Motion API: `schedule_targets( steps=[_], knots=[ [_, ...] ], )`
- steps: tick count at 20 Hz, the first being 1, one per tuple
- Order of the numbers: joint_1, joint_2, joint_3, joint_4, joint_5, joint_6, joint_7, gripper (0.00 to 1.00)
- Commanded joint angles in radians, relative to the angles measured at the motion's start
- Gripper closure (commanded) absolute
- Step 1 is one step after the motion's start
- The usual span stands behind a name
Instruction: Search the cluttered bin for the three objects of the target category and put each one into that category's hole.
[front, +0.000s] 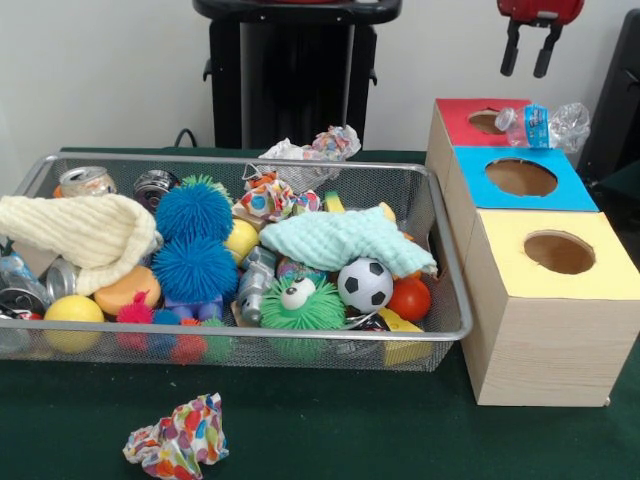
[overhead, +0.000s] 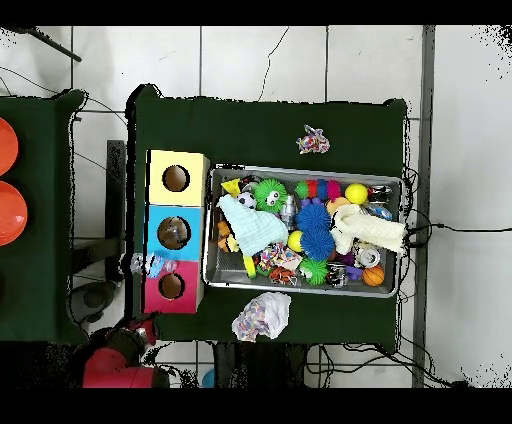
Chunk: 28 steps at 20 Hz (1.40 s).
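A wire mesh bin (front: 250, 160) holds mixed clutter: crushed cans (front: 85, 180), two blue spiky balls (front: 195, 268), a soccer ball (front: 365, 284), a green fuzzy toy (front: 300, 302), a cream cloth (front: 85, 230) and a mint cloth (front: 340, 240). To its right stands a row of wooden boxes with holes, topped red (front: 460, 115), blue (front: 520, 178) and yellow (front: 558, 252). A crushed plastic bottle (front: 545, 125) lies on the red box beside its hole. My gripper (front: 524, 72) hangs open and empty behind the red box, well clear of the bottle.
A crumpled colourful paper (front: 178, 440) lies on the green table in front of the bin, and another (front: 310, 150) sits behind the bin's far rim. In the overhead view the bin (overhead: 305, 170) sits beside the boxes (overhead: 177, 178), and the red arm (overhead: 118, 362) is at the lower left.
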<state>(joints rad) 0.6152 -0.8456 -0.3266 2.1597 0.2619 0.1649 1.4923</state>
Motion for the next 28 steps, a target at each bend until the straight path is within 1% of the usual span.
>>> schedule_targets(
  steps=[1, 8, 14, 21, 28],
  knots=[
    [0.010, 0.046, 0.028, -0.010, 0.052, -0.014, 0.287, 0.00],
    [0.052, 0.059, 0.005, -0.039, 0.077, 0.024, 0.306, 0.00],
    [0.122, 0.071, -0.046, -0.100, 0.120, 0.129, 0.342, 0.00],
    [0.183, 0.096, -0.084, -0.148, 0.151, 0.181, 0.380, 0.00],
    [0.197, 0.104, -0.093, -0.173, 0.144, 0.210, 0.413, 0.00]
  ],
)
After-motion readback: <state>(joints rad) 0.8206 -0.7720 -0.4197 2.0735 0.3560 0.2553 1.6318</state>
